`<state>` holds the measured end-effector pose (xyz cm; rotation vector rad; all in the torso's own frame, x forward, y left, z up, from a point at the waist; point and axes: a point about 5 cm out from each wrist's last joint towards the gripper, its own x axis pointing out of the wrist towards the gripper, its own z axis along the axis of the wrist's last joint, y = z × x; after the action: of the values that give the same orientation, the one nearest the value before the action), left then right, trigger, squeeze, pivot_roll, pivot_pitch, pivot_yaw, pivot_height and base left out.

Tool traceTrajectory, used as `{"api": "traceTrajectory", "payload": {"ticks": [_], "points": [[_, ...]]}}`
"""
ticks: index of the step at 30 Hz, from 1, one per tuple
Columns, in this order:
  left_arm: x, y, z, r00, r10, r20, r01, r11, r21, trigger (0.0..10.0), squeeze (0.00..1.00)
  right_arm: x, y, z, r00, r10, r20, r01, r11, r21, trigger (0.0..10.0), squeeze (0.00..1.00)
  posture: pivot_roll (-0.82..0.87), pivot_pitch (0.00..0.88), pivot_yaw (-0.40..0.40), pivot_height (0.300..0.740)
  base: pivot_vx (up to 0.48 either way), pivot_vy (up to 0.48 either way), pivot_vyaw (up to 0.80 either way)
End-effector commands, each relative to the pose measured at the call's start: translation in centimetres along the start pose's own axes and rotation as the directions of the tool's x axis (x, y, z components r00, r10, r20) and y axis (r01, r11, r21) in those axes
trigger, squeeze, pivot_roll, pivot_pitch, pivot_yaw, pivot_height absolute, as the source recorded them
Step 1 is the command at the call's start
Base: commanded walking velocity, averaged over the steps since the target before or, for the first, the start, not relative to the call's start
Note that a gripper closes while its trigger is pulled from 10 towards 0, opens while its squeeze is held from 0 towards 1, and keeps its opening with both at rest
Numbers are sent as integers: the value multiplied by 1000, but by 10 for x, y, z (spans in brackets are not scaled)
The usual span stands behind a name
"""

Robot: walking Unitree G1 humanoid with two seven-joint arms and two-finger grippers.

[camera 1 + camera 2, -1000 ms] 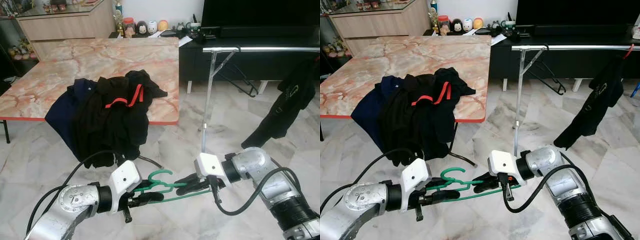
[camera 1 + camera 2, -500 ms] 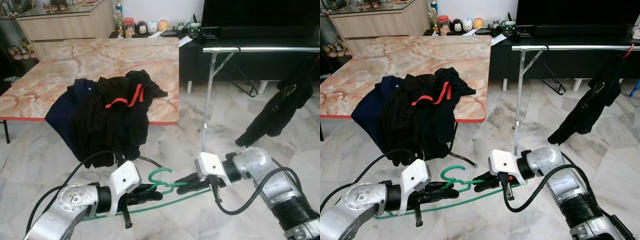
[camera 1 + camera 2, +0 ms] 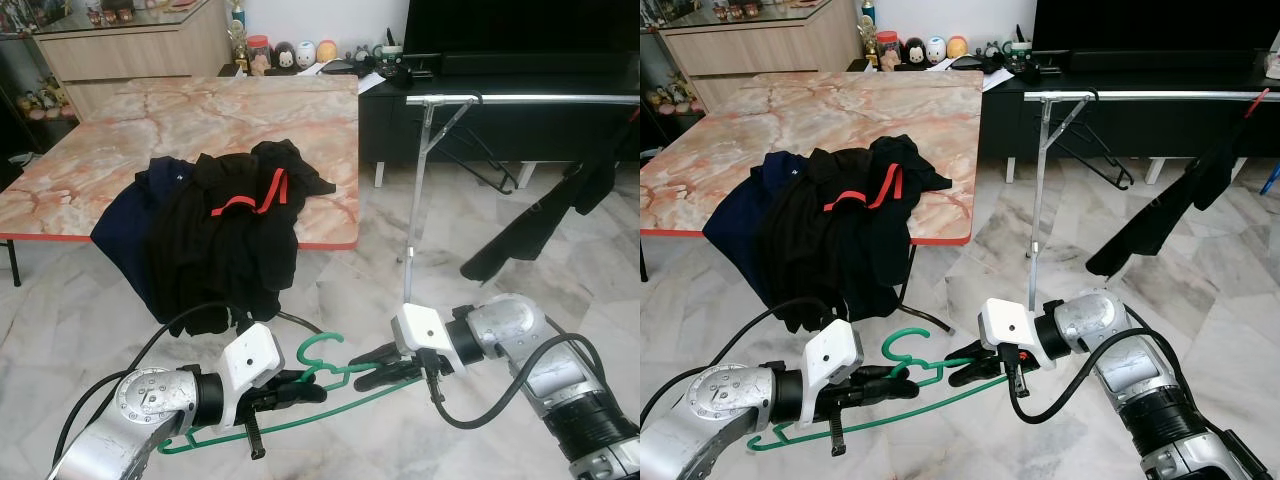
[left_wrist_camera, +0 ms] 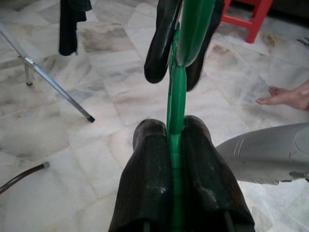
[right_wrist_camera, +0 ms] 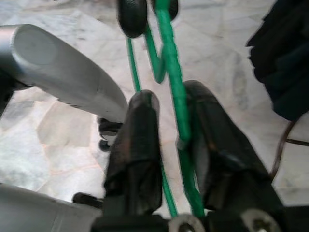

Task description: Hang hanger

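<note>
The left claw (image 3: 300, 390) is clamped tight on a green hanger (image 3: 318, 352), which hangs low over the marble floor (image 3: 350, 290) between the two arms. The right claw (image 3: 370, 368) has its fingers parted around the hanger's wire, one finger touching it. Behind, dark clothes (image 3: 215, 235) drape over the surface (image 3: 200, 120); to the right stands a metal rack (image 3: 520, 99).
</note>
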<state>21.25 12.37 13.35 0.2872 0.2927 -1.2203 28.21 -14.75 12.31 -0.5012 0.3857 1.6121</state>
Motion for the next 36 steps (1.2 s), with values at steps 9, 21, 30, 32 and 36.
{"api": "traceTrajectory", "payload": {"ticks": [9, 21, 30, 32, 36], "points": [[-2, 12, -3, 998, 39, -48, -36, 998, 54, 0, 0, 9, 12, 2, 993, 117, 9, -117, 993, -18, 10000, 1000, -20, 21, 37, 740, 0, 0, 0], [-17, 21, -19, 985, 74, -155, -59, 993, 100, 0, 0, 3, 8, -5, 993, 98, -59, -100, 995, -16, 10000, 1000, -16, 22, 35, 740, 0, 0, 0], [-23, 21, -26, 978, 78, -192, -59, 993, 106, 0, 0, 2, 7, -7, 993, 90, -74, -92, 996, -17, 10000, 1000, -17, 23, 35, 740, 0, 0, 0], [-30, 19, -46, 955, 88, -284, -62, 993, 100, 0, 0, 2, 5, -12, 992, 72, -105, -74, 997, -16, 10000, 1000, -13, 23, 34, 740, 0, 0, 0], [-40, 11, -88, 885, 95, -455, -61, 994, 89, 0, 0, 5, 7, -21, 989, 68, -130, -68, 998, 4, 10000, 882, -11, 25, 34, 740, 0, 0, 0]]}}
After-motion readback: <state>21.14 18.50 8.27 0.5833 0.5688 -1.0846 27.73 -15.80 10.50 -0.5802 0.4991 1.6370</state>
